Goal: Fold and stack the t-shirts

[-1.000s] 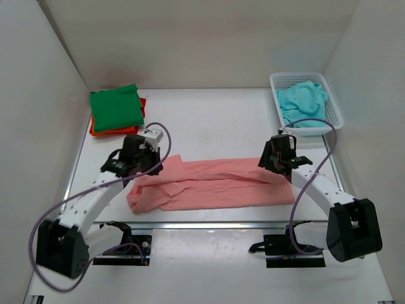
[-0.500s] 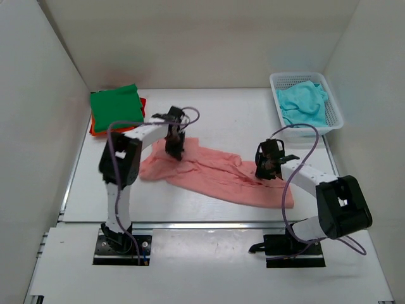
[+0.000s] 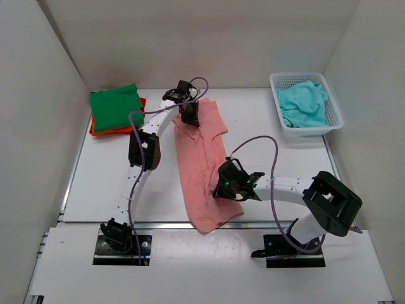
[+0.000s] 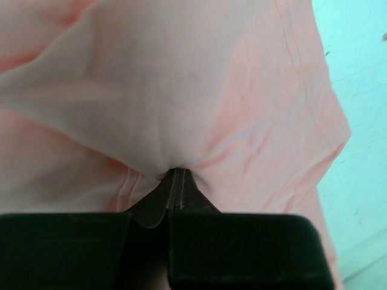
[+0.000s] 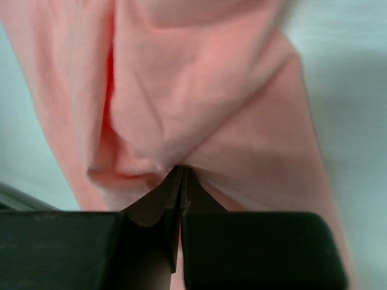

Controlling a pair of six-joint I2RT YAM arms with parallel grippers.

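Two pinches hold the salmon pink t-shirt [image 3: 200, 152], which lies lengthwise from far to near on the tabletop [image 3: 285, 158]: the left end effector [image 3: 190, 114] clamped on its far end, the right end effector [image 3: 222, 189] clamped near its front edge.

white table [image 3: 278, 152]: salmon pink t-shirt [image 3: 201, 171] sprawled down middle, near edge to far side. orange-red t-shirt [image 3: 96, 131] far left corner, mesh basket [image 3: 297, 75] far right corner.

Left gripper [image 4: 176, 178] clamped, arm stretched forward, right gripper [image 5: 181, 175] clamped
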